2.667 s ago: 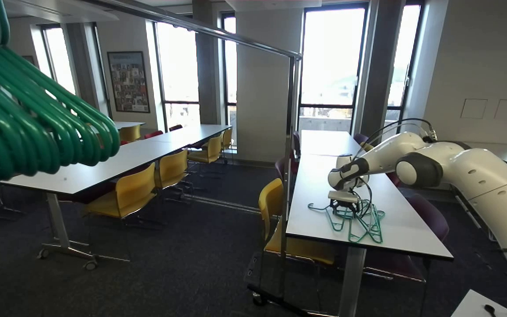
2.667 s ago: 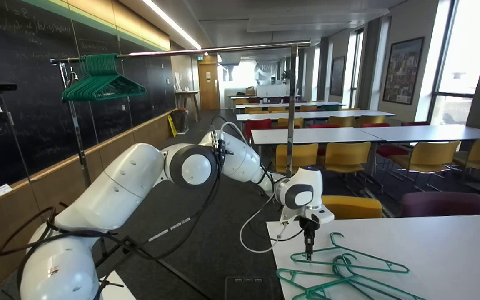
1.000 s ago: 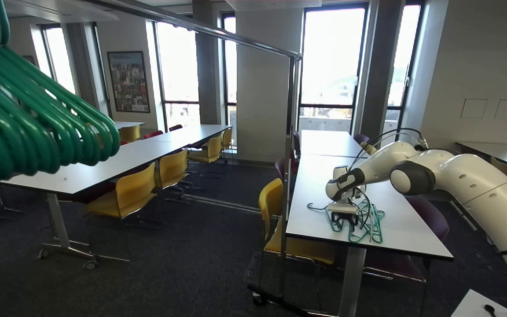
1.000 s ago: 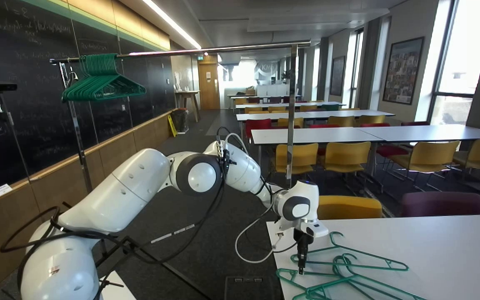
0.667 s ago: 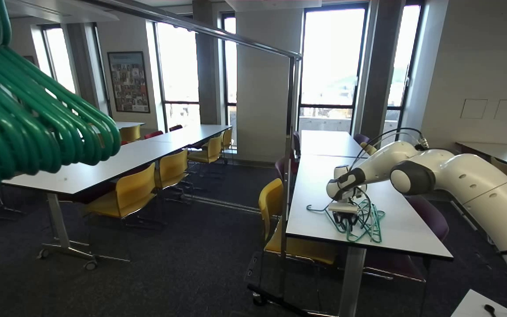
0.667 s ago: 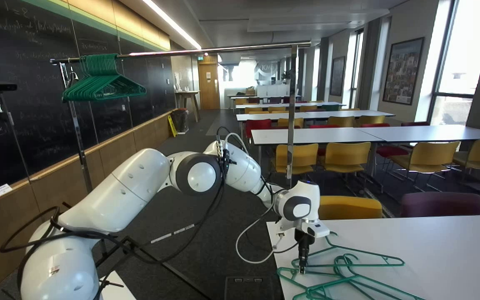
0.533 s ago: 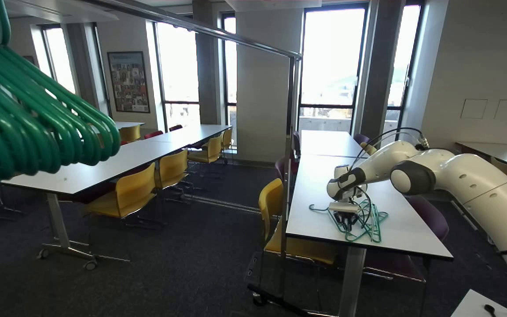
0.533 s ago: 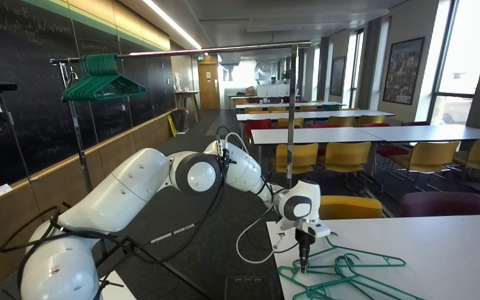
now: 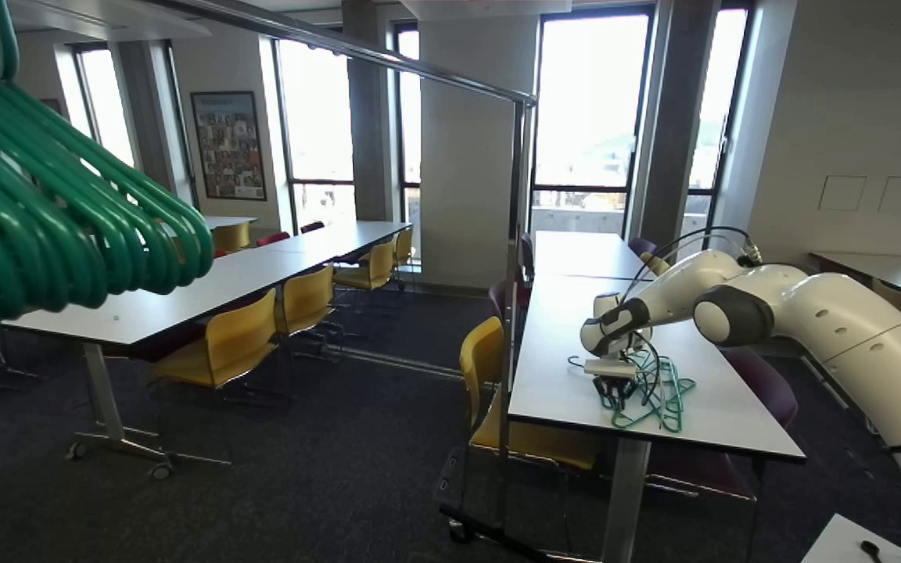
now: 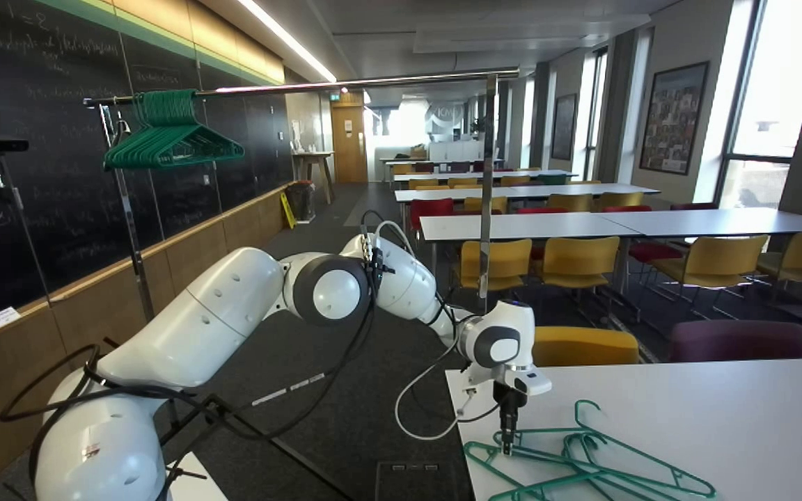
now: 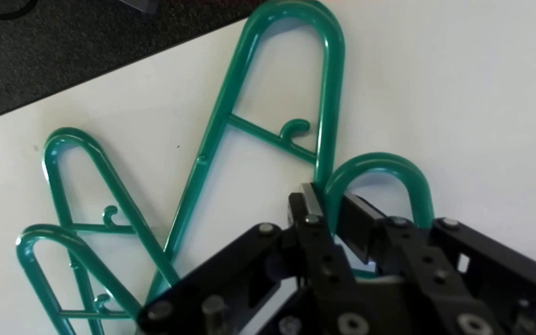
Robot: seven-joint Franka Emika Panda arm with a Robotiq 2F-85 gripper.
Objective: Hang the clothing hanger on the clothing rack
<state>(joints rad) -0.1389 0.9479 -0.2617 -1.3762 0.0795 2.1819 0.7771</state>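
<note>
Glossy white rounded arm [image 10: 227,299]: small grey plugs [image 10: 236,277]
Dark-grey elbow ring [image 10: 304,287]: encircles flat white disc [image 10: 336,287]
Looped black cables [image 10: 143,388]: 8 o'clock in an exterior view
Black jointed gripper [image 11: 334,204]: silver screws [image 11: 312,218]

In an exterior view the claw [image 9: 617,404] points down among hangers [image 9: 666,405] on the bench [image 9: 732,418], the rack [image 9: 518,172] and a yellow chair [image 9: 483,356] stand left of it, and a row of other hangers [image 9: 44,250] shows higher, farther left.
</note>
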